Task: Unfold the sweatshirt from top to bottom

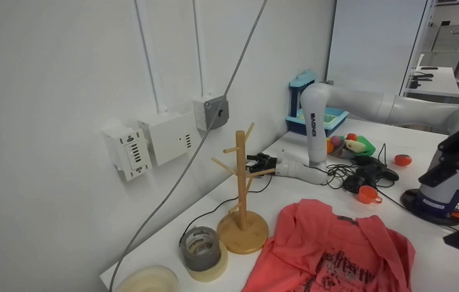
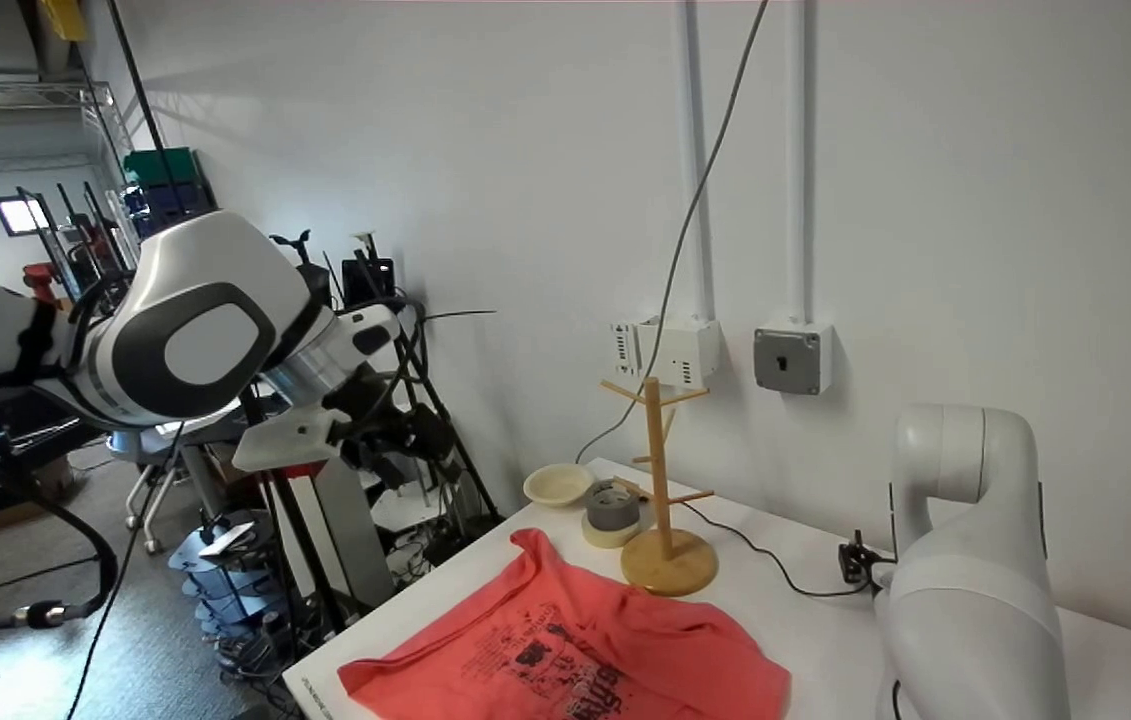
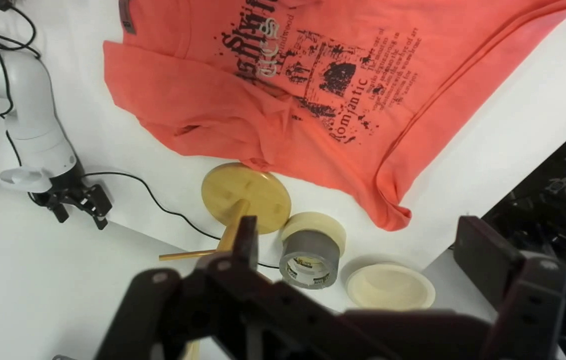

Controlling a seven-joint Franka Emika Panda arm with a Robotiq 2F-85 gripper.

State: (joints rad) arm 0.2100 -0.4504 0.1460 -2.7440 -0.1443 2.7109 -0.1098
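One red sweatshirt [image 3: 323,90] lies on your table [image 3: 505,150], print up, right beside the mug tree [image 1: 242,198]. You have fabric bunched over part of the print and a hem corner twisted near two stacked tape rolls [image 3: 313,245]. Your gripper [image 3: 360,240] hangs clear of the cloth, fingers [image 3: 488,260] spread wide. Bowl [image 3: 391,287] sits next to the rolls; white Kinova arm [image 1: 355,104] shows in both exterior views.

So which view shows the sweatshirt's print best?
The wrist view: the print on the sweatshirt shows largest, its lettering clearest, though the frame's top edge crops the sweatshirt. Both exterior views show the print smaller, more obliquely, cut off by the bottom edge.
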